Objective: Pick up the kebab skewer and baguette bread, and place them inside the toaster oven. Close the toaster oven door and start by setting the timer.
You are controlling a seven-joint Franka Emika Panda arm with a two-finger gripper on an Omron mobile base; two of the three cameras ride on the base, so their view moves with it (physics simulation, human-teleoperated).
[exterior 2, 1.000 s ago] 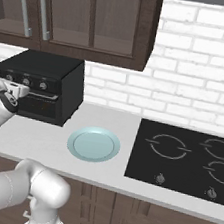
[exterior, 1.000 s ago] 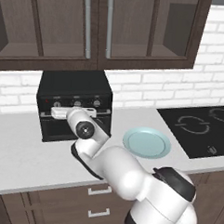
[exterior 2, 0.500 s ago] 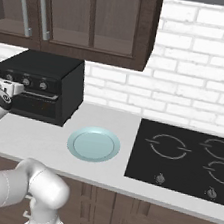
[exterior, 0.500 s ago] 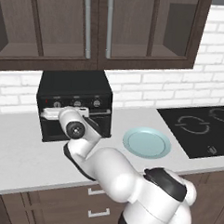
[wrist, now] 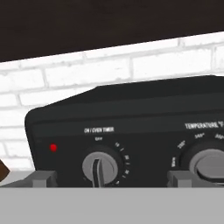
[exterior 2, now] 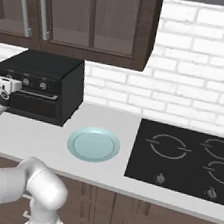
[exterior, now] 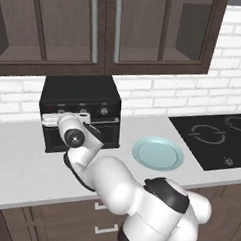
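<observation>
Fingertips (wrist: 41,179) stand wide apart at the bottom of the hand view, gripping nothing, with the timer knob (wrist: 100,168) between them — nearer the one on the left of that view. The gripper (wrist: 109,179) faces the control panel of the toaster oven (exterior: 81,98) squarely and close up; whether a tip touches the panel cannot be told. A red light (wrist: 53,147) glows to the left of the timer knob, and a second knob (wrist: 205,164) (marked temperature) sits to its right.

From the left base view, the hand (exterior: 60,120) is up against the oven's front at its left end. The toaster oven door (exterior 2: 37,104) is shut. A pale blue plate (exterior: 158,153) lies on the grey counter (exterior: 20,167), beside the black cooktop (exterior 2: 188,160).
</observation>
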